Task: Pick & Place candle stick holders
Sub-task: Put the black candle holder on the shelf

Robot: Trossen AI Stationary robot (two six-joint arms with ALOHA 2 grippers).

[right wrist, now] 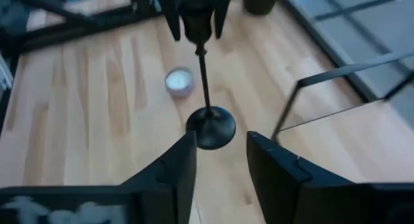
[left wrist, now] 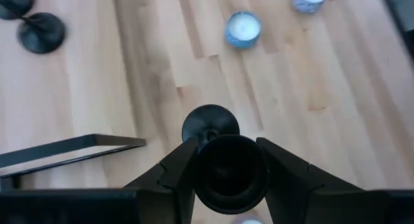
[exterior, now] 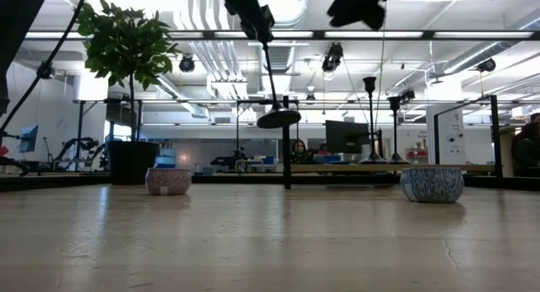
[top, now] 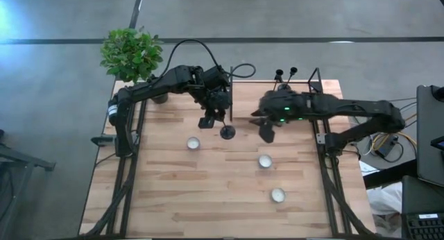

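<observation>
The wooden table carries three small candle cups, a wire frame and a potted plant at its far left corner. The left gripper hangs over the table's middle, its jaws pinching the cup top of one candlestick holder, whose round base floats clear of the wood in the low view. So one holder is lifted, not yet placed. The right gripper moves just beside it, jaws partly open and empty. Two other holders stand untouched at the table's far edge, so by my judgement most of the job remains.
</observation>
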